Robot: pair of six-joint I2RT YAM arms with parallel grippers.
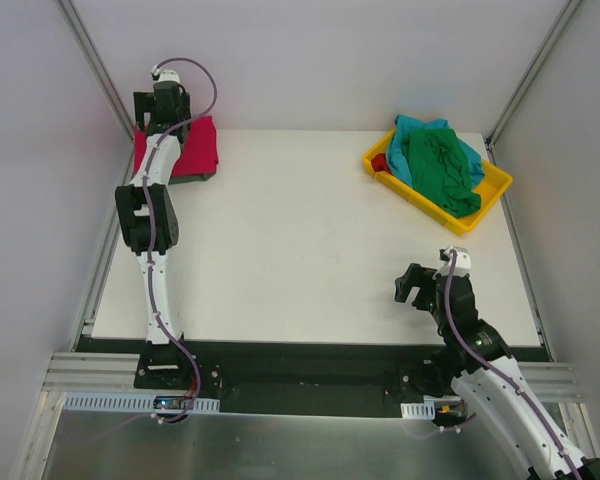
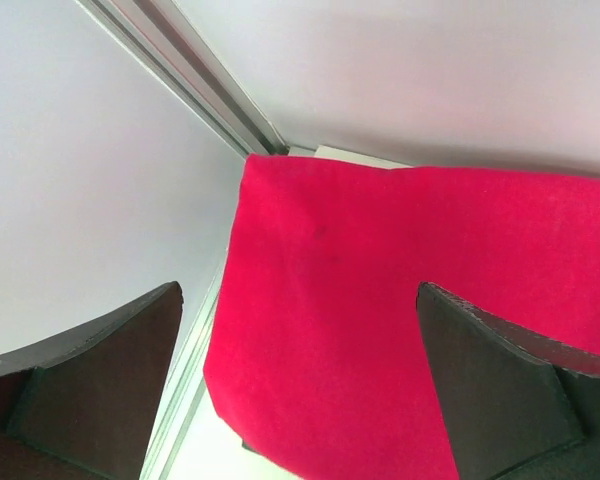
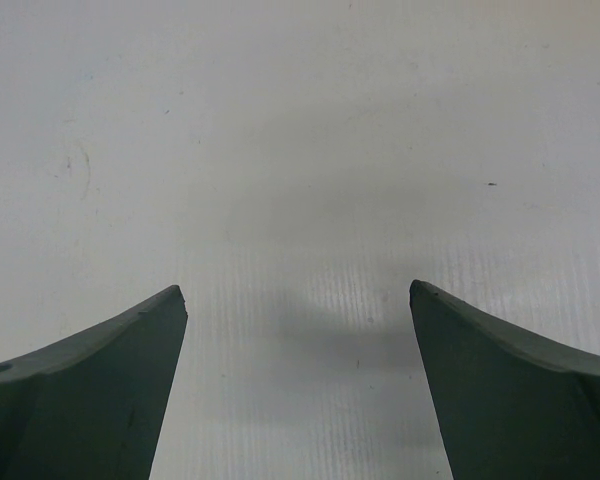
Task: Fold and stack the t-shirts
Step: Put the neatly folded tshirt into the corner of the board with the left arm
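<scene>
My left gripper (image 2: 298, 290) hung spread over the crimson t-shirt (image 2: 370, 230), squared into the table's (image 1: 300, 250) far-left corner; my right gripper (image 3: 298, 290) hung spread over open tabletop.

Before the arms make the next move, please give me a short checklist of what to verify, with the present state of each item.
1. Left gripper free of cloth: ok, jaws apart, nothing held.
2. Crimson t-shirt folded at the far left corner: ok.
3. What lies under it: cannot tell, only a dark edge shows.
4. Right gripper open and empty: ok, above bare table.
5. Green t-shirt and teal t-shirt folded: not ok, crumpled in the yellow tray.
</scene>
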